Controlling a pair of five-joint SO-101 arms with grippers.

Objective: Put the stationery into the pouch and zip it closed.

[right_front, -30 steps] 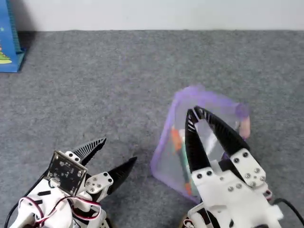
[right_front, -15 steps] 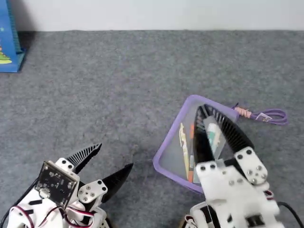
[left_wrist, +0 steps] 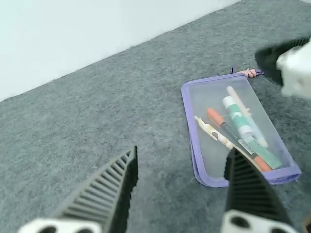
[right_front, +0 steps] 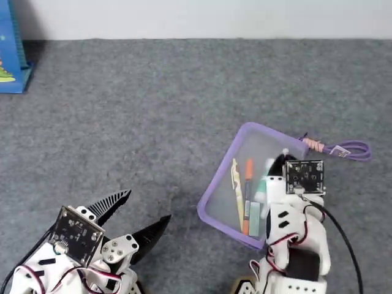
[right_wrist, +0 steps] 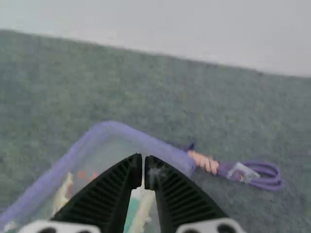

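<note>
Pouch [right_front: 254,147] is lying flat on the grey table [right_front: 153,92], right side, with pens [right_front: 247,184] showing through its clear face and a purple cord [right_front: 346,150] trailing off its far corner. Right gripper [right_wrist: 143,158] is hanging over the pouch, fingers nearly touching, gripping nothing. Left gripper [right_front: 149,205] is sitting well apart to the left, fingers spread wide, empty.

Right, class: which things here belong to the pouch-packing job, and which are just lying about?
Job: pouch; orange marker, cream pen and green-and-white tube inside it; purple pull cord; left gripper; right gripper.
Lying about: blue box at the far corner.
</note>
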